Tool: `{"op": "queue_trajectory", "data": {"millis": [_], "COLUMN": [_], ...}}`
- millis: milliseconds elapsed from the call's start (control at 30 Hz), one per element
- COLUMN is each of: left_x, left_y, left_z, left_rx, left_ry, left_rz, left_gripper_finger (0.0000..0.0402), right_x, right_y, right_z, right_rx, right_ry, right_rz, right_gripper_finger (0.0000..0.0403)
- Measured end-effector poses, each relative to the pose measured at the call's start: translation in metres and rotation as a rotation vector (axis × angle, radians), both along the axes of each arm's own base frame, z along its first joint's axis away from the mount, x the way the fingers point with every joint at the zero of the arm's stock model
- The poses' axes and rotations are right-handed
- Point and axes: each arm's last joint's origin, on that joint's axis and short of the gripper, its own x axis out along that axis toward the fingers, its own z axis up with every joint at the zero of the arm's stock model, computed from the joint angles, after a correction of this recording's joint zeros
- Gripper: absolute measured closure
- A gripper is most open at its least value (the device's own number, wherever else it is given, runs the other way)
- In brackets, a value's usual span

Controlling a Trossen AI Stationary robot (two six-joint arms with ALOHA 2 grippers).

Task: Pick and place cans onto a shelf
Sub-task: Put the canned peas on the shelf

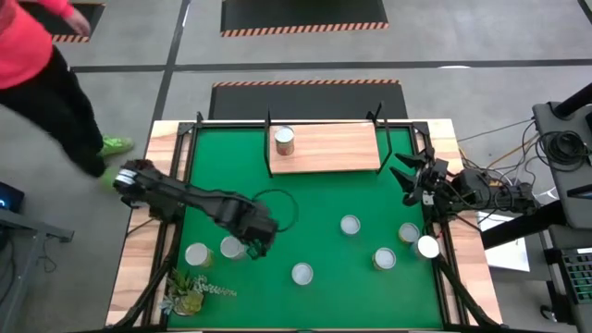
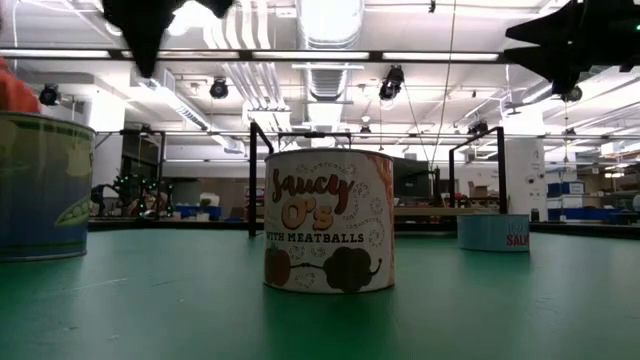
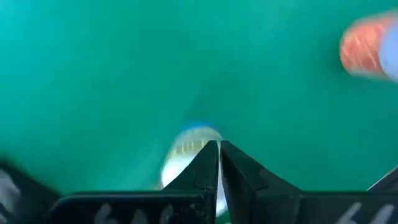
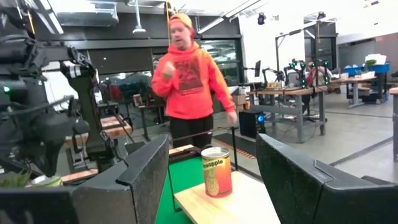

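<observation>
The shelf (image 1: 333, 150) is a light wood board with black posts at the far middle of the green table. One yellow-labelled can (image 1: 284, 141) stands upright on its left part and shows in the right wrist view (image 4: 216, 171). Several more cans stand on the mat, among them one at the near left (image 1: 231, 248) and one in the near middle (image 1: 302, 273). My left gripper (image 1: 255, 246) is shut and hangs just over the near-left can (image 3: 186, 152). My right gripper (image 1: 407, 176) is open and empty at the right, its fingers pointing at the shelf.
A green plant sprig (image 1: 190, 291) lies at the near left corner. A black cable loop (image 1: 277, 208) sticks out from my left wrist above the mat. A person in an orange top (image 4: 186, 78) stands beyond the table's far left. A "Saucy O's" can (image 2: 330, 220) stands close to the low camera.
</observation>
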Motion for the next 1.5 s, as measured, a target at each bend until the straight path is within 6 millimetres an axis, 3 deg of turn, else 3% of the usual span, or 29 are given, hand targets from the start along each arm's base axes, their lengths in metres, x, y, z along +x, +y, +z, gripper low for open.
{"op": "queue_trajectory", "data": {"millis": [100,267,433,733,933,1100,1500], "left_x": [-0.017,-0.038,-0.044,-0.042,-0.041,-0.044,-0.045], "left_y": [-0.009,-0.028,-0.036,-0.039,-0.04,-0.039,-0.039], "left_z": [-0.008,-0.023,-0.023,-0.028,-0.032,-0.039,-0.062], "left_rx": [0.017,0.007,0.013,0.025,0.037,0.078,0.077], "left_ry": [0.006,0.035,0.027,0.045,0.05,0.043,0.023], "left_rz": [0.225,0.35,0.406,0.477,0.477,0.478,0.478], "left_gripper_finger": [0.0401,0.0372,0.0298,0.0132,0.0064,0.005,0.0062], "right_x": [-0.002,-0.003,-0.003,-0.004,-0.004,-0.006,-0.007], "right_y": [0.0,0.0,0.001,0.001,0.001,0.001,0.001], "right_z": [0.004,0.009,0.009,0.013,0.013,0.016,0.018], "right_rx": [-0.004,-0.008,-0.017,-0.035,-0.039,-0.031,-0.022], "right_ry": [-0.012,-0.026,-0.024,-0.026,-0.025,-0.019,0.007], "right_rz": [-0.001,0.014,0.022,0.032,0.04,0.049,0.052], "right_gripper_finger": [0.0175,0.0175,0.0175,0.0175,0.0175,0.0175,0.0175]}}
